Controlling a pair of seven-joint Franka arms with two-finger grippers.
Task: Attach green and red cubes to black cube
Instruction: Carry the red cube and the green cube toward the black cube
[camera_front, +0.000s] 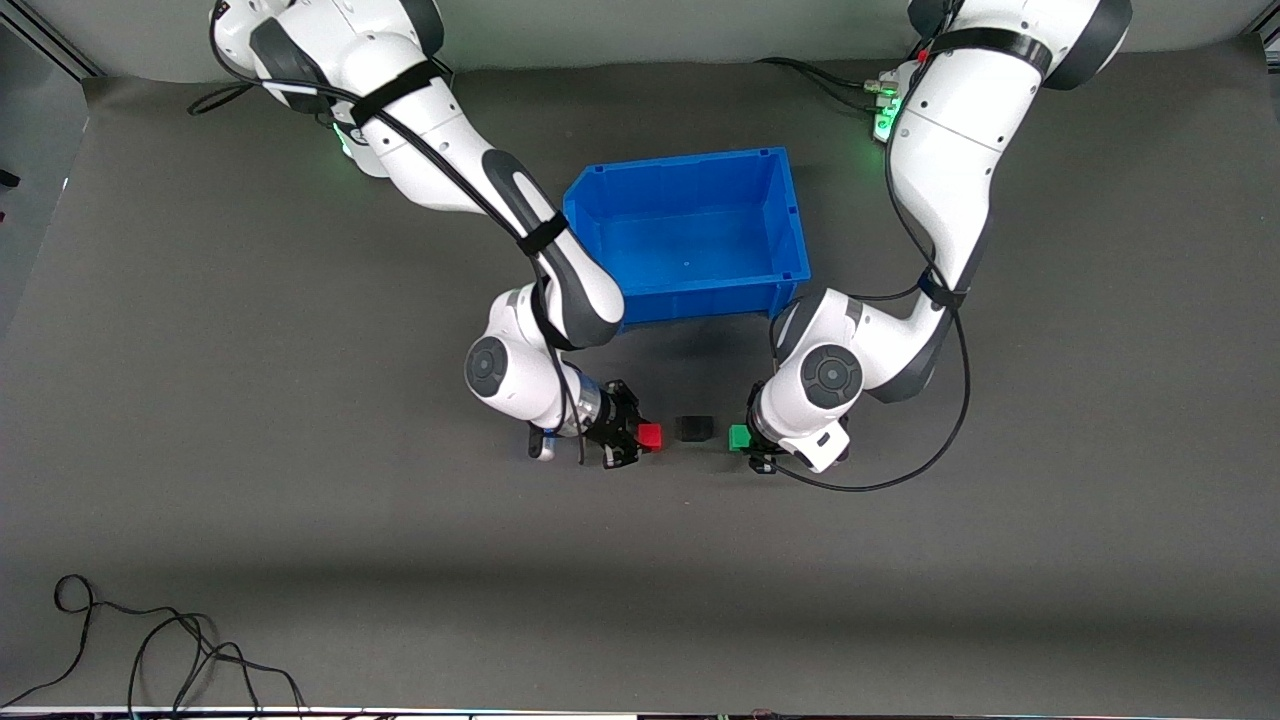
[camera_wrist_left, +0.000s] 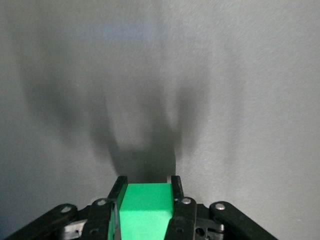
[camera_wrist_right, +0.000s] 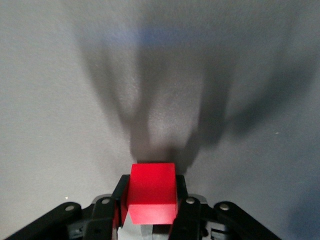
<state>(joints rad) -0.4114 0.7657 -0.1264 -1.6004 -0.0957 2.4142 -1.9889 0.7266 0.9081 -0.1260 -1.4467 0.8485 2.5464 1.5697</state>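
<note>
The black cube (camera_front: 694, 429) sits on the grey bench (camera_front: 300, 520), nearer the front camera than the blue bin (camera_front: 690, 235), small, matte and barely darker than the mat. The right hand (camera_front: 640, 440) clamps the bright red cube (camera_front: 650, 436) beside it, toward the right arm's end. The left hand (camera_front: 748, 442) clamps the bright green cube (camera_front: 740, 437) toward the left arm's end. Neither coloured cube touches the black one.

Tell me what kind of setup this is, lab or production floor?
Most likely a lab bench for manipulation trials, not production. Two arms work over a plain grey mat with only a blue bin and three small cubes: red, black, green. Loose cables trail across the mat's edge.
</note>
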